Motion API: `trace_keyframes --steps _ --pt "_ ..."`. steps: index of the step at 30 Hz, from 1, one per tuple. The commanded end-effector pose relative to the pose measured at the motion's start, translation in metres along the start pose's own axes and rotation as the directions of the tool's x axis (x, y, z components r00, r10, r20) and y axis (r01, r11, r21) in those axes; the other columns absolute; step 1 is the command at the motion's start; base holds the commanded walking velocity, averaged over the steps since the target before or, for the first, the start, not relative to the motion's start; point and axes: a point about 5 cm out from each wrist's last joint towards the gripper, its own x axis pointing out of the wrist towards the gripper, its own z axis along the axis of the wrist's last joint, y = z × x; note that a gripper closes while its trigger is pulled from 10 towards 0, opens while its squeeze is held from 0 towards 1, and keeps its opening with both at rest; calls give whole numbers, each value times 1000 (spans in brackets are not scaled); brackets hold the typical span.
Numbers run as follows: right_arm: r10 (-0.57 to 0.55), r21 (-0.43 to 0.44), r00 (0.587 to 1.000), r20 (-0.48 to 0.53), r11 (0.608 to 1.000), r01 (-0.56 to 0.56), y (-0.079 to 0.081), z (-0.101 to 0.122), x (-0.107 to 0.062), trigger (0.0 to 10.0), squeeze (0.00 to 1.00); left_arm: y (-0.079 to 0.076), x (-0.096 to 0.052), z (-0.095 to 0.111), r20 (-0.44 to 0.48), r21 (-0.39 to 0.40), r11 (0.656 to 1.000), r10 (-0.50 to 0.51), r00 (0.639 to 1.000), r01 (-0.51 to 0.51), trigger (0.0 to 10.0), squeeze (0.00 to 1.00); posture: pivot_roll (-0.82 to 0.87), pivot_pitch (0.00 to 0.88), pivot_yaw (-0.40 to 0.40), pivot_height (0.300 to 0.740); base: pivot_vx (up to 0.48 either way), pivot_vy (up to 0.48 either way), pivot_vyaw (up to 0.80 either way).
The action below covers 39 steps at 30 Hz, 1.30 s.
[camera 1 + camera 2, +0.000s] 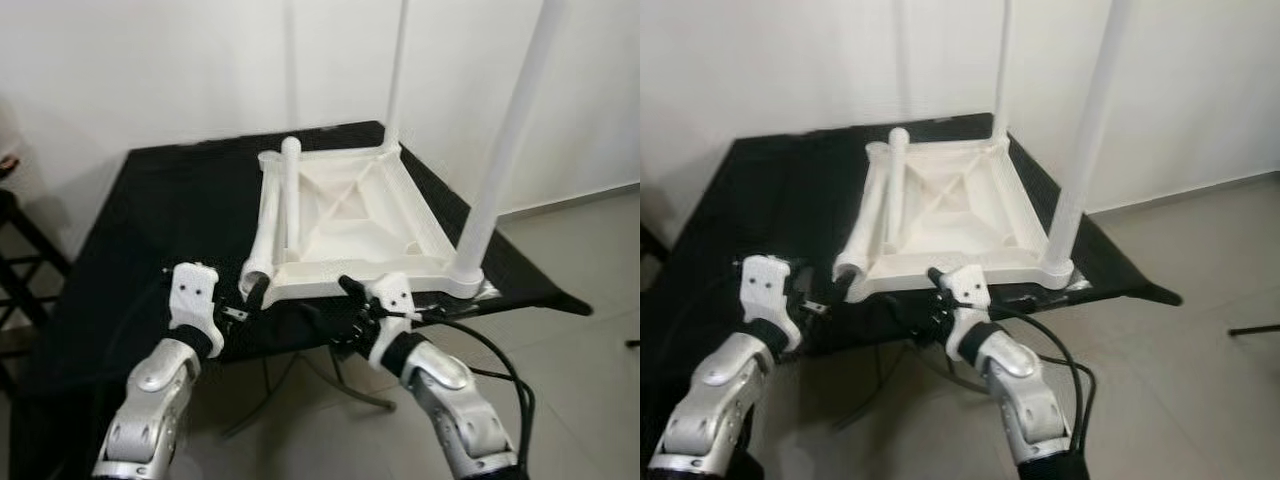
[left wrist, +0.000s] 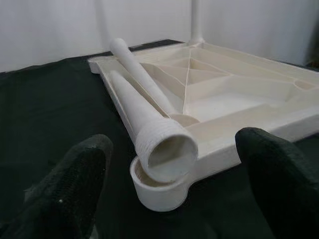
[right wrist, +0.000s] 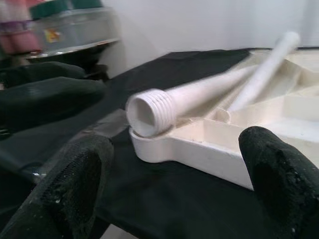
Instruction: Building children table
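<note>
At the near edge of the black-draped work table (image 1: 150, 200), the left gripper (image 1: 243, 300) hovers with its two black fingers (image 2: 75, 194) spread wide and holding nothing, aimed at the near left corner of the overturned white children's tabletop (image 1: 350, 215). The right gripper (image 1: 350, 296) sits just in front of the tabletop's near rim, its fingers (image 3: 279, 179) likewise parted and empty, pointing across toward that same corner.

On that corner, a loose white table leg (image 2: 144, 119) lies tilted, its threaded open end (image 3: 147, 114) resting on the round corner socket (image 2: 159, 191) without being screwed in. A second loose leg (image 1: 291, 195) leans just beside it, its foot inside the tabletop's recess and its rounded end raised.

The tabletop lies underside up on the black cloth, its moulded ribs crossing the middle. Two legs already stand upright in it: one at the near right corner (image 1: 500, 150), one at the far right corner (image 1: 397, 70). Behind is a white wall; grey floor lies to the right.
</note>
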Motion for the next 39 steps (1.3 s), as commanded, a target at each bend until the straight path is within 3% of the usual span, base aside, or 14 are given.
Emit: trace_keyframes --steps 1,11,20,32,39 --pt "8 8 1000 2 1000 -8 1 1 1 10000 0 2 -2 -3 -17 3 1000 3 1000 -3 10000 0 -116 0 45 740 0 0 0" --pt "-14 -46 1000 -8 999 14 -1 2 1 10000 0 3 0 -4 -35 39 998 41 999 -39 10000 0 -126 0 17 740 0 0 0" --pt "-72 -87 997 -4 994 72 -8 5 1 10000 0 -2 3 4 20 50 998 37 999 -38 10000 0 -157 0 -28 740 0 0 0" --pt "-45 -95 999 -14 994 43 1 -4 16 10000 0 -13 5 4 49 -18 1000 -8 999 9 10000 0 -89 0 -80 740 0 0 0" --pt "-29 -84 1000 11 996 30 2 3 22 10000 0 -25 4 16 88 41 988 -152 984 148 10000 0 -90 0 -10 740 0 0 0"
